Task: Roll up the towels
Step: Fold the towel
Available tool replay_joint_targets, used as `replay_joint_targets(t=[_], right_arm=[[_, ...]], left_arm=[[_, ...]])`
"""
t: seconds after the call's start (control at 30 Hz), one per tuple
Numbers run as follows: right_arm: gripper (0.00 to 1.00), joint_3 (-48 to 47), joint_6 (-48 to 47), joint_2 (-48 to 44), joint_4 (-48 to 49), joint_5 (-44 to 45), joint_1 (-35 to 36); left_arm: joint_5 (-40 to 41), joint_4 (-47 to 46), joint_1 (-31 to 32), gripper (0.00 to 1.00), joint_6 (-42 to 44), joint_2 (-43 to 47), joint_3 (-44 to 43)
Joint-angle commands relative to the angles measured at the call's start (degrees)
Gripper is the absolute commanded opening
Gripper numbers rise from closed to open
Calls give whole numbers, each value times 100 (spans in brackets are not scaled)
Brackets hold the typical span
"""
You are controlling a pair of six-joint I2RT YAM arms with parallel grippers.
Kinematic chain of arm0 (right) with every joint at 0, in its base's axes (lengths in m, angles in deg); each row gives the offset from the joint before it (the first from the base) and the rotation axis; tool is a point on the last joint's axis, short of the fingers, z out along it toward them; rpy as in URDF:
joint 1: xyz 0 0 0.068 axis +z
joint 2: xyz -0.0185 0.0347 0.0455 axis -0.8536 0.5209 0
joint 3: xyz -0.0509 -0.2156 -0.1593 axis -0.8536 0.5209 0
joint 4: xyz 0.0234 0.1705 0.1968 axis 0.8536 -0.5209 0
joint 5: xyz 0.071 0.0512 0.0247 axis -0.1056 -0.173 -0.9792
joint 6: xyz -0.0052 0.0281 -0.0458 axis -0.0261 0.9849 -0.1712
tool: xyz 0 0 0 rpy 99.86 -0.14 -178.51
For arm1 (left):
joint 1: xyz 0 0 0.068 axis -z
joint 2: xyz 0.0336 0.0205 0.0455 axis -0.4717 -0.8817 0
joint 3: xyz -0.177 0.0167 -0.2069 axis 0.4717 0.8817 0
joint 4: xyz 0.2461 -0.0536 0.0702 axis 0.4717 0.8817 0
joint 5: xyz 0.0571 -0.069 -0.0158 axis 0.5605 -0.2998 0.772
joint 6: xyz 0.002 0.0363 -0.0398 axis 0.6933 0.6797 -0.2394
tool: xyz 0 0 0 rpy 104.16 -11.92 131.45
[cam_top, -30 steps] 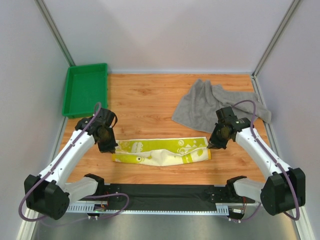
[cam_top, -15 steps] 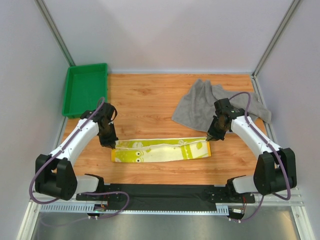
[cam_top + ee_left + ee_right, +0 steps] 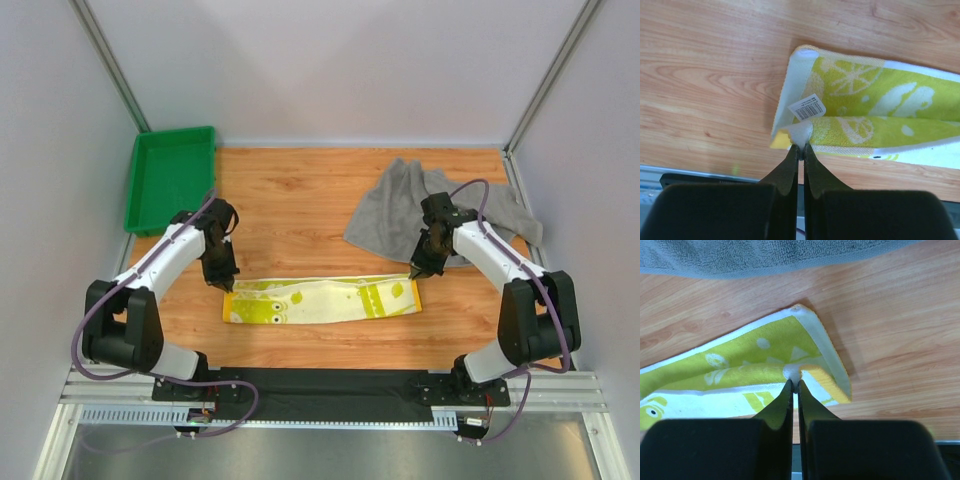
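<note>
left gripper (image 3: 226, 282) and right gripper (image 3: 415, 272) moved far, folding printed towel (image 3: 320, 300) over. both were pinched shut on its end corners. towel lay near middle; grey towel (image 3: 395, 215) far right. should keep both ends level, edges matched.

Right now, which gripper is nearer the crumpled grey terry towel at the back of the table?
Right. The right gripper pinches the yellow-green printed towel just in front of the crumpled grey terry towel; the left gripper pinches that printed towel's opposite end, well away.
</note>
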Motion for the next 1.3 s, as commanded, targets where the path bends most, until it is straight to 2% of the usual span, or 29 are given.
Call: replay_joint_targets(t=[0.0,0.27,0.33,0.37,0.43,0.47,0.53,0.57,0.63,0.67,0.73,0.8,0.9,0.93,0.97,1.03,1.07,1.13,1.17,1.27], right_arm=[[0,-272,-122,198,191,168,-45],[1,-272,-157,654,341,195,-80],[4,-281,-183,743,367,221,-97],[7,-272,-192,778,385,212,-97],[16,-272,-210,857,455,212,-124],[26,-298,-271,884,464,186,-150],[43,-385,-324,910,438,221,-194],[67,-421,-376,902,403,265,-246],[85,-526,-403,806,315,344,-291],[92,-570,-447,744,280,536,-317],[94,-615,-482,560,236,643,-308],[95,-588,-509,402,209,669,-299],[94,-369,-561,-143,209,731,-212],[89,-282,-605,-292,244,670,-168],[76,-194,-649,-442,305,565,-81],[57,149,-832,-908,611,-145,34],[40,246,-895,-1048,726,-426,174],[23,475,-948,-1216,877,-1095,306],[10,545,-948,-1217,903,-1515,377],[0,809,-904,-1120,974,-1949,421]], left_arm=[[28,-170,-100,0,172,-156,-225],[151,-311,-153,0,303,-710,-357],[151,-381,-170,0,312,-789,-366],[142,-425,-170,4,330,-807,-366],[125,-530,-170,17,330,-851,-348],[116,-565,-170,27,321,-834,-331],[177,-618,-170,36,295,-790,-322],[247,-618,-170,46,286,-746,-339],[388,-505,-179,58,277,-711,-444],[528,-478,-188,62,294,-676,-480],[678,-364,-197,68,321,-632,-594],[828,-223,-197,68,330,-526,-656],[758,-153,-197,67,268,-184,-507],[697,-161,-197,66,207,-79,-437],[548,-153,-197,65,172,149,-358],[328,-170,-197,62,58,370,-50],[14,-214,-197,61,5,588,73],[-304,-345,-188,58,-83,800,468],[-567,-442,-179,57,-196,1010,704],[-911,-679,-127,56,-425,1301,1127]])
